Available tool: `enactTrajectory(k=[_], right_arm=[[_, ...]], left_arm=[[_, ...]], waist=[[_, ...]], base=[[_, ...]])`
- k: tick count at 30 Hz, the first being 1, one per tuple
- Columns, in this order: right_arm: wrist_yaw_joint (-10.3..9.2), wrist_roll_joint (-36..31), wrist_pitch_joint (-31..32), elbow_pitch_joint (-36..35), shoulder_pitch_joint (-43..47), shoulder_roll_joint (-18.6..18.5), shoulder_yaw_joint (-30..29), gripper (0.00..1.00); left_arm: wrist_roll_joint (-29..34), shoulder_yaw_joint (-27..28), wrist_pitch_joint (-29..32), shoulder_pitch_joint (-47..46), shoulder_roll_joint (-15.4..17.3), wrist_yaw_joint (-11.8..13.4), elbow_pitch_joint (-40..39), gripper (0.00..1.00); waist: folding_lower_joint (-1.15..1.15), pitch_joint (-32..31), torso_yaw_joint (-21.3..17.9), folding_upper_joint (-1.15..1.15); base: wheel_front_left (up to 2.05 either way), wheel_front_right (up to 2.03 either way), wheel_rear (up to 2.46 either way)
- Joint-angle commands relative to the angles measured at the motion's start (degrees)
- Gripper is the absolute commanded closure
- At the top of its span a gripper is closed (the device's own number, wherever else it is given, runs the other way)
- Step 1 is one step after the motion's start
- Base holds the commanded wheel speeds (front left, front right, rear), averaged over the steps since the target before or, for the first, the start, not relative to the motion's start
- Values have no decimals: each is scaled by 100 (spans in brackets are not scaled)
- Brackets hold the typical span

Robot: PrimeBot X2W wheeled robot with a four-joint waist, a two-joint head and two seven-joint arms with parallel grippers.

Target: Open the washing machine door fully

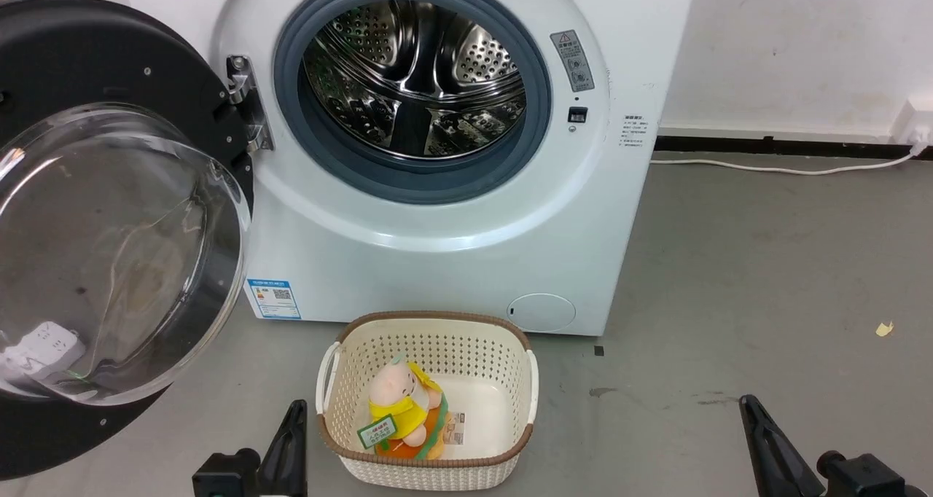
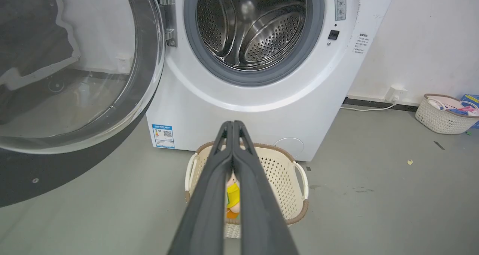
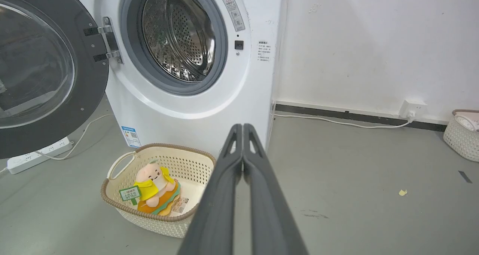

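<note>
Head view: large round glossy black washing machine door [image 1: 73, 52] swung wide left, clear glass bowl [image 1: 109, 249] bulging toward camera; left gripper [image 2: 232, 126], right gripper [image 3: 242, 128] pressed together, empty.

Your washing machine door [image 1: 109, 191], glossy black, swung wide on its left hinge [image 1: 244, 100], white washing machine [image 1: 452, 264], drum [image 1: 415, 74] exposed.

The left tool [image 2: 232, 125] and right tool [image 3: 242, 127] each have two long matte dark-grey fingers [image 2: 209, 202], tapering to slim tips with narrow triangular cut-outs, on blocky black bases [image 1: 864, 476].
</note>
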Motion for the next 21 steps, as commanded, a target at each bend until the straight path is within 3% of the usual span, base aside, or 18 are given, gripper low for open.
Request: enactTrajectory(k=[1, 21], right_arm=[[-1, -11, 39, -36, -64, 2, 12, 100], [-2, -44, 273, -115, -189, 4, 67, 100]], left_arm=[[68, 35, 32, -31, -21, -8, -51, 100], [287, 141, 266, -85, -77, -21, -256, 100]], waist=[[0, 5, -4, 0], [0, 75, -57, 0]], base=[[0, 0, 0], [0, 0, 0]])
